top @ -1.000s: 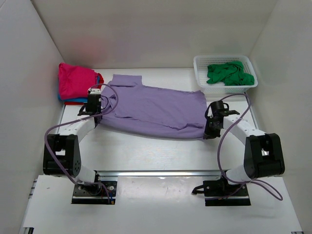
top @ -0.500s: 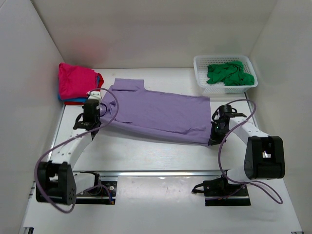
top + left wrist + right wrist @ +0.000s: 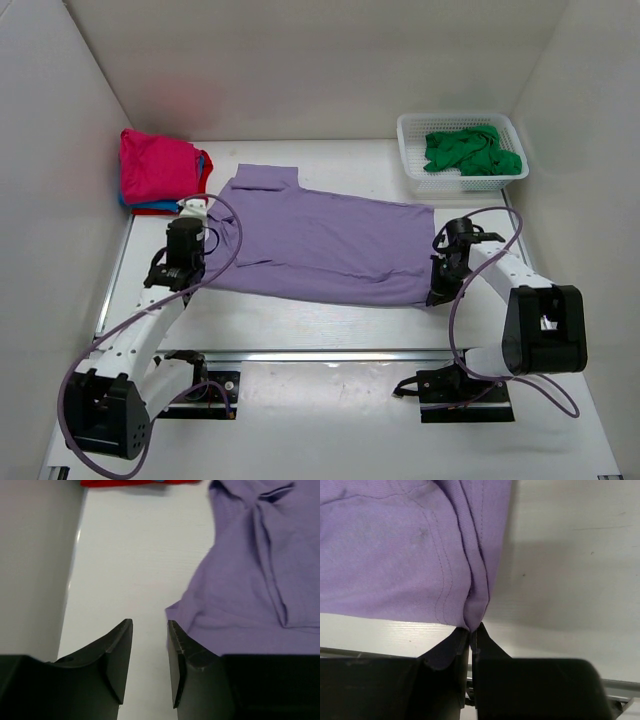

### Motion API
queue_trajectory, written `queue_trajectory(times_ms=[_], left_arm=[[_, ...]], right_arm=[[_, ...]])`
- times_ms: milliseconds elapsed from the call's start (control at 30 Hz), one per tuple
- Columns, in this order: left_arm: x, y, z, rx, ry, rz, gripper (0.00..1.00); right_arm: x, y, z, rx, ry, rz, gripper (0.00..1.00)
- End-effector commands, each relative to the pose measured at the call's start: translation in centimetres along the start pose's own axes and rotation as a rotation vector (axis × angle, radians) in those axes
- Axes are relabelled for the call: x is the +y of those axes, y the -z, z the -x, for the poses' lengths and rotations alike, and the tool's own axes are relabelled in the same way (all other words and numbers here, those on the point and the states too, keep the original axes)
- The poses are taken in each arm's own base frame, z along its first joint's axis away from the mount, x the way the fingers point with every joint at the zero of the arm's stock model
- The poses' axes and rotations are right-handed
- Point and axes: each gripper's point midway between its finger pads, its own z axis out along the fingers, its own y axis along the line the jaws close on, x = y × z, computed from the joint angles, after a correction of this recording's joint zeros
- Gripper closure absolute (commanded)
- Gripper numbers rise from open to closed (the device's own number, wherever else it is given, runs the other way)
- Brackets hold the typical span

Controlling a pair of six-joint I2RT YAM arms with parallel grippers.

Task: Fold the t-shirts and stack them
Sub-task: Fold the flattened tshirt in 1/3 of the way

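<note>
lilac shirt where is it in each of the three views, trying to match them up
top external: lilac shirt spread across the middle of the table.
left wrist: right half of the picture, its corner beside the open left claw.
right wrist: upper left, its hem pinched in the shut right claw.
shared landmark: the white table surface under it, seen in all three.

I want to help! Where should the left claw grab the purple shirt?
On the purple shirt, take the near-left corner, flat ahead of the open left gripper. Slide in low from the near side: the corner points that way, and the right gripper pinches the opposite hem.
</note>
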Motion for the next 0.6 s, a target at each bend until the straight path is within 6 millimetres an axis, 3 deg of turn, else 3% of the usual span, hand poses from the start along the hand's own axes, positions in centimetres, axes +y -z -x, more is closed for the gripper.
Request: queue_trajectory(times_ms=[0, 67, 167, 267, 400, 500, 567], left_arm=[[2.9, 0.6, 0.0, 0.022, 0.061, 0.147, 0.54], [3.5, 0.7, 0.3, 0.028, 0.072, 0.172, 0.55], [1.4, 0.3, 1.4, 0.016, 0.06, 0.047, 0.54], [-2.4, -0.3, 0.4, 0.097, 0.052, -0.122, 0.55], [-3.7, -0.4, -2.0, 0.257, 0.035, -0.165, 0.5], [-4.3, -0.5, -2.1, 0.279, 0.035, -0.185, 0.46], [-4.7, -0.4, -1.8, 0.273, 0.034, -0.209, 0.43]], right_arm=[[0.1, 1.4, 0.6, -0.014, 0.007, -0.022, 1.0], [0.0, 1.8, 0.5, -0.005, 0.002, -0.027, 1.0], [-0.2, 2.2, 0.5, -0.007, -0.011, -0.023, 0.99], [-0.8, 2.3, -0.2, 0.026, -0.031, -0.051, 1.0], [-0.6, 2.6, -1.6, 0.053, -0.043, -0.067, 1.0], [-0.7, 2.5, -3.0, 0.091, -0.087, -0.062, 1.0], [-0.9, 2.5, -3.8, 0.111, -0.084, -0.073, 0.91]])
